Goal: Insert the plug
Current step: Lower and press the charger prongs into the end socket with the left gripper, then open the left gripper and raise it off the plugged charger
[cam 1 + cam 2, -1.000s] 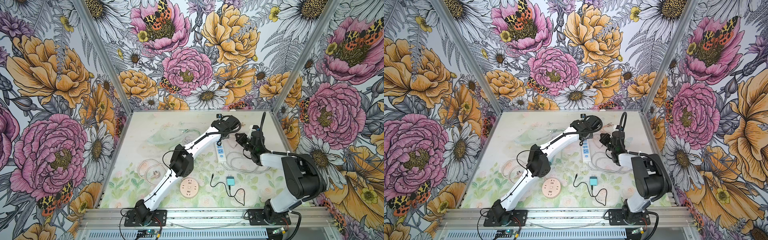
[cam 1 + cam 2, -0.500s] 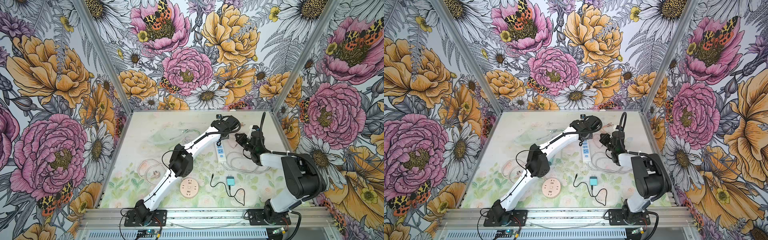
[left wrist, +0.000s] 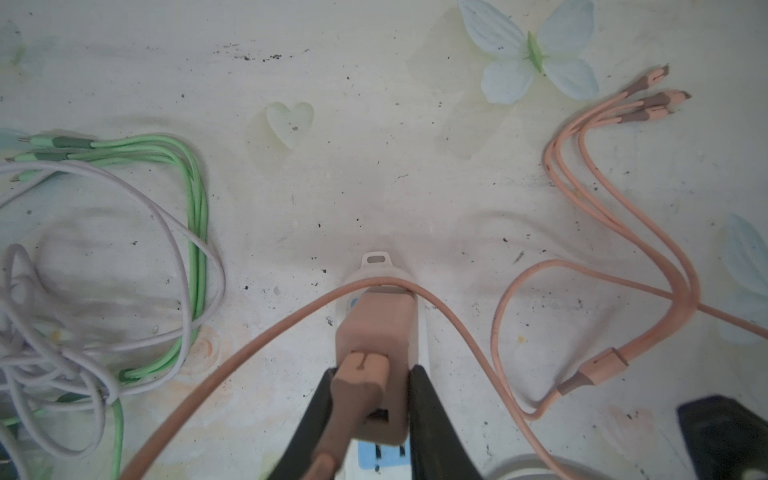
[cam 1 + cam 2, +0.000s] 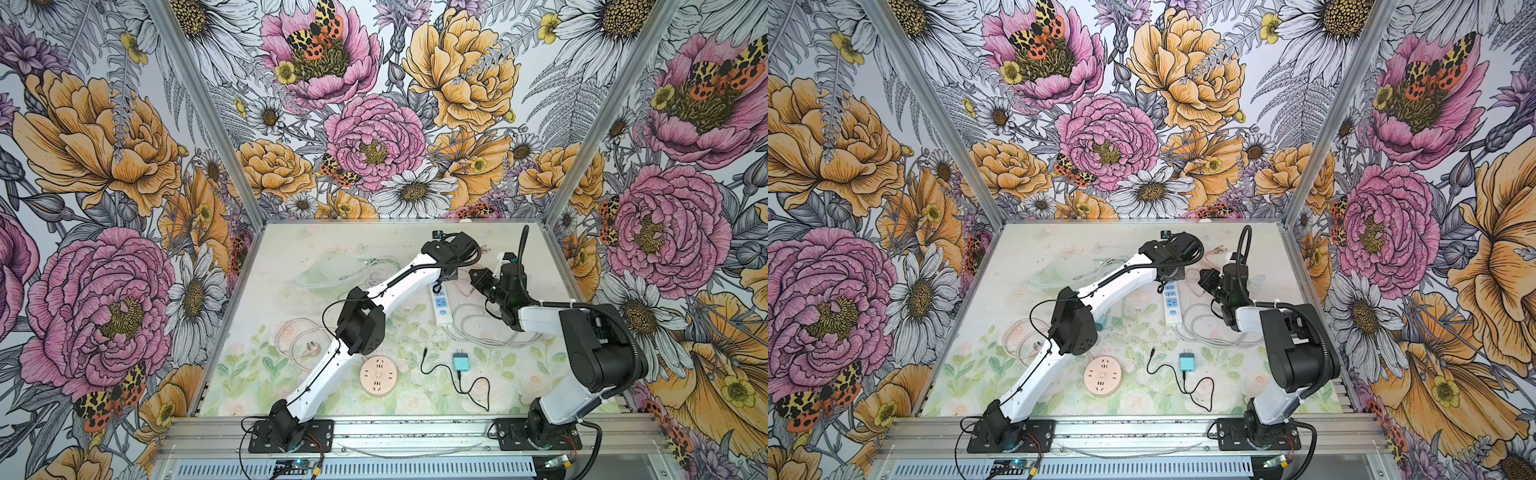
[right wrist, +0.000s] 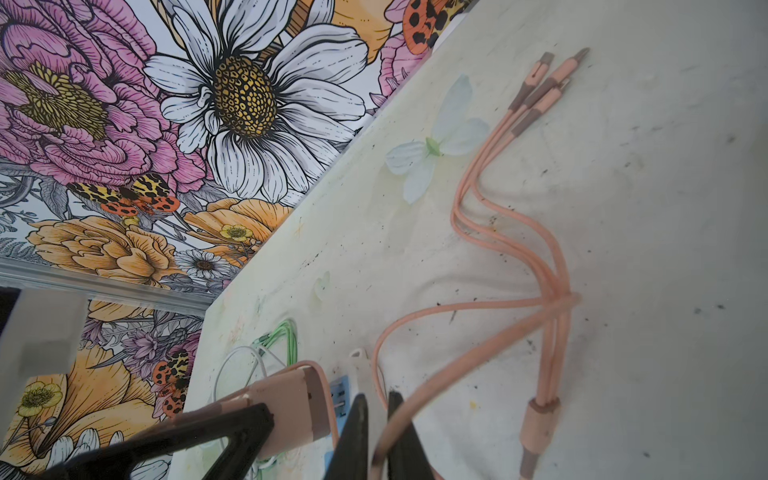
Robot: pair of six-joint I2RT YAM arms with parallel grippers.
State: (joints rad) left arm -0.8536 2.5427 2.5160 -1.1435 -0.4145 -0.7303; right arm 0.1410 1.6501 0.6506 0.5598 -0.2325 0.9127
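At the near edge of the pale floral-printed tabletop (image 4: 519, 382), a round peach plastic socket disc (image 4: 378, 376) and a small teal cube charger (image 4: 461, 360) lie well apart from the work and need no attention. Beyond them lies the long white plastic power strip (image 4: 442, 307) with blue socket faces; the step in hand takes place at its far end. There the left gripper (image 3: 372, 370) clamps the salmon-pink block-shaped plug adapter (image 3: 376, 324) by its two flanks, directly above the strip. The right wrist view shows what appear to be the metal prongs (image 5: 340, 402) at the mouth of a blue socket, with a gap under the adapter body, so the plug is judged not fully seated. Just beside it, the right gripper (image 5: 377, 399) is almost pressed together, pinching the salmon-pink round cable (image 3: 374, 283). Press the adapter straight along the prong axis and hold its body square to the strip face. Nothing restrains the strip, so apply force gradually to avoid tipping it. Leave slack in the pinched cable so that it does not drag the adapter sideways. Farther back, the cable's three brown-collared connector ends (image 3: 652, 97) lie loose, and a green cable bundle (image 3: 195, 199) lies off to one side, both clear of the socket
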